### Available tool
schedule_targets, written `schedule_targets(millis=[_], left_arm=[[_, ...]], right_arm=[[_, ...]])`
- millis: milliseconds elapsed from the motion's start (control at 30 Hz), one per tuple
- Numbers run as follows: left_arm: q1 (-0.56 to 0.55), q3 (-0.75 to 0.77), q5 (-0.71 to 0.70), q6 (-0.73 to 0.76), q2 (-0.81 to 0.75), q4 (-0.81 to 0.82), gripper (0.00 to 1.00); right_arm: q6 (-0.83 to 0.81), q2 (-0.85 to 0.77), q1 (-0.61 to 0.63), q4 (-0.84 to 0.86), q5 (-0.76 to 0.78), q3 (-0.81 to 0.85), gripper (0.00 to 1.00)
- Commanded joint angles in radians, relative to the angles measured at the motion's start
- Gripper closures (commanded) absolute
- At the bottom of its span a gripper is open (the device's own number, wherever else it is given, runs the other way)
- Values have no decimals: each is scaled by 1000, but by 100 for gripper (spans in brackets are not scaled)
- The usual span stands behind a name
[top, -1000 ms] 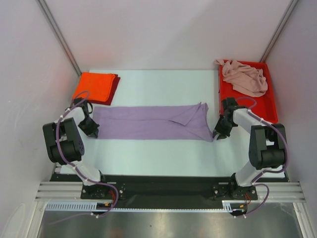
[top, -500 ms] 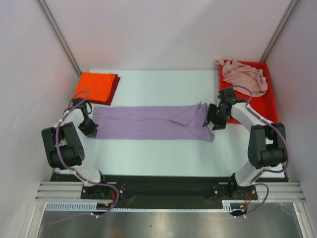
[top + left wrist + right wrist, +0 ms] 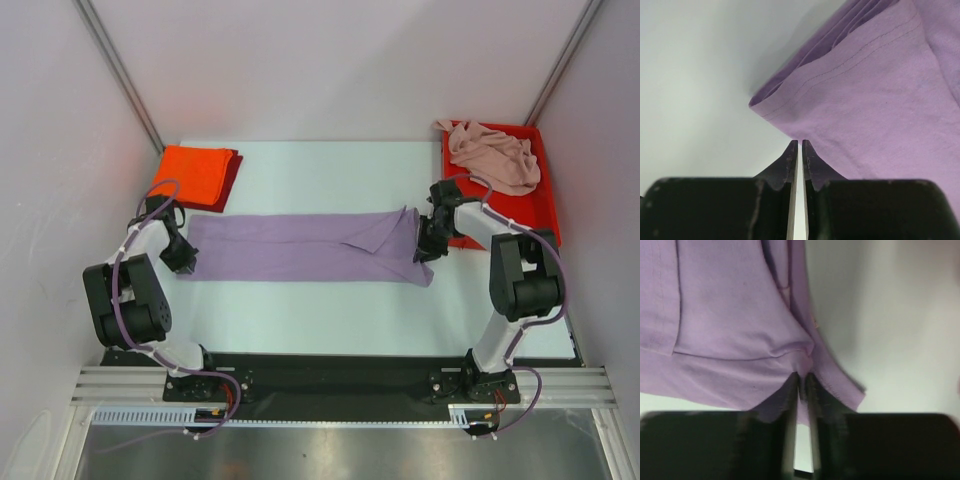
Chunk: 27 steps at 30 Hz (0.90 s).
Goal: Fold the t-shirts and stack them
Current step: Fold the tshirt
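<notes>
The lavender t-shirt (image 3: pixel 300 245) lies folded into a long strip across the middle of the table. My right gripper (image 3: pixel 427 245) is closing on its right end. In the right wrist view the cloth (image 3: pixel 730 315) puckers between the tips of the right gripper (image 3: pixel 802 375). My left gripper (image 3: pixel 185 258) is shut at the strip's left end. In the left wrist view the left gripper's tips (image 3: pixel 800 142) touch the hem of the shirt (image 3: pixel 875 100), with no cloth seen between them. The orange-red shirt (image 3: pixel 190 170) lies folded on the dark red one (image 3: pixel 232 180) at the back left. The pale pink shirt (image 3: pixel 495 155) is crumpled in the tray.
The red plastic tray (image 3: pixel 455 190) stands at the back right, close behind my right gripper. Booth walls and slanted metal posts enclose the table on both sides and at the back.
My right gripper has moved left and away from me onto the lavender shirt's right end and is closing on it. My left gripper has shifted slightly at the left end.
</notes>
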Motion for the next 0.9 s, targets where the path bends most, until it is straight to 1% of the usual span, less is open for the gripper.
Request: schedule_targets(millis=[0, 133, 200, 233, 267, 333, 367, 400, 433, 467, 500, 567, 600, 633, 733, 767, 833, 867], left_arm=[[-6, -8, -15, 22, -11, 13, 89], [-6, -22, -18, 19, -13, 22, 89], [-6, -22, -20, 19, -10, 25, 89], [-6, -22, -18, 20, -10, 22, 89], [-6, -20, -18, 20, -10, 20, 89], [-6, -19, -23, 20, -16, 17, 89], [-6, -19, -21, 22, -19, 16, 89], [-5, -19, -21, 20, -24, 14, 89], [-5, -22, -18, 20, -31, 13, 89], [-5, -25, -17, 20, -36, 11, 88], [-6, -28, -14, 17, -42, 11, 88], [-6, -39, -12, 19, -59, 13, 88], [-8, -42, -12, 16, -63, 11, 88], [-8, -46, -9, 15, -70, 11, 88], [-8, -46, -3, 15, -83, 5, 88], [-8, -46, -1, 15, -91, 5, 88], [-8, -49, -3, 19, -102, -1, 88], [-6, -52, -3, 19, -111, 2, 88]], right_arm=[[-34, 16, 6, 6, 115, 73, 88], [-38, 55, 14, 31, 219, 75, 90], [-39, 66, 19, 46, 274, 81, 89], [-39, 69, 26, 48, 297, 87, 85], [-42, 65, 42, 43, 313, 98, 71], [-53, 60, 69, -1, 366, 162, 57], [-59, 62, 101, -29, 379, 193, 52], [-58, 57, 118, -91, 415, 229, 44], [-61, 50, 137, -116, 431, 278, 40], [-59, 42, 158, -136, 434, 299, 33], [-44, 25, 192, -155, 433, 313, 31], [-15, 19, 223, -144, 388, 327, 30], [4, 32, 239, -120, 305, 323, 31], [42, 45, 244, -106, 264, 317, 31], [85, 103, 255, -77, 194, 320, 33], [111, 114, 255, -63, 134, 313, 37], [139, 134, 263, -21, 88, 307, 42], [165, 141, 264, -14, 57, 300, 47]])
